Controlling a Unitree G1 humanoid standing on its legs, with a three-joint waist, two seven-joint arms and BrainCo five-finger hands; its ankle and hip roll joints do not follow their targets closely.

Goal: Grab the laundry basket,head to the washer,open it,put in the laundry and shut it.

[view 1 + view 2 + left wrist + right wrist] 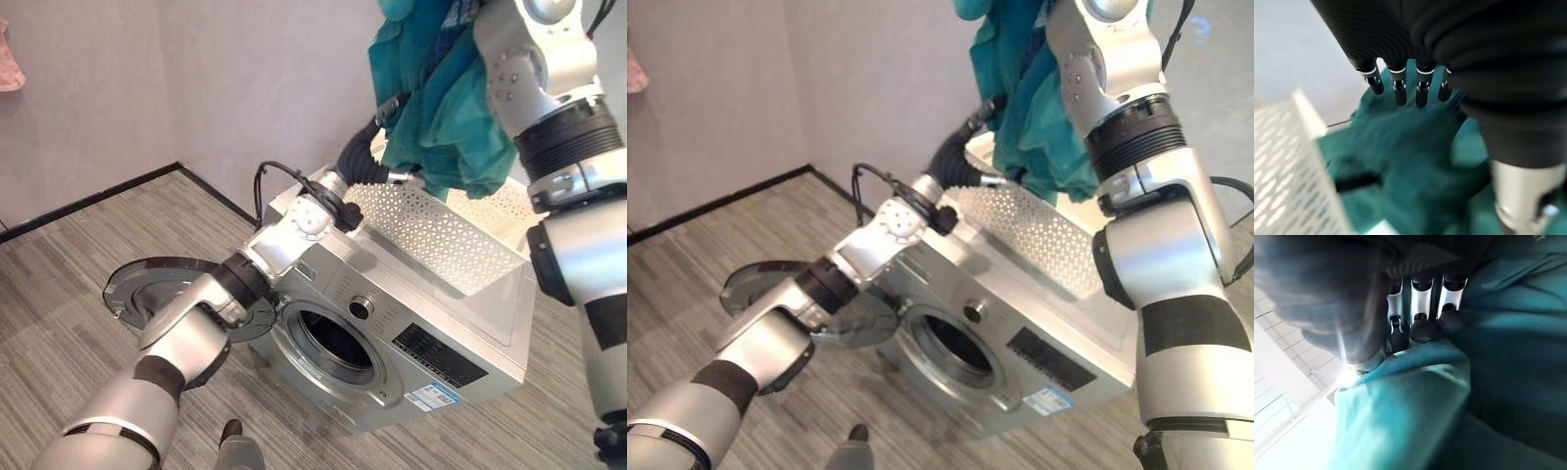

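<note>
Fingers of our right hand (1420, 308) curl clamped on the teal garment (441, 108), hanging lengthwise above the washer (431, 323); left hand (1400, 83) fingers extend straight beside it.

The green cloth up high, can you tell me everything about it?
The green cloth is a soft teal garment, crumpled and hanging in loose folds. It is lifted above the white holey laundry basket that sits on top of the washer. The right robot hand has its fingers curled into the fabric, holding it up. The left robot hand reaches to its lower part, fingers fairly straight.
</note>
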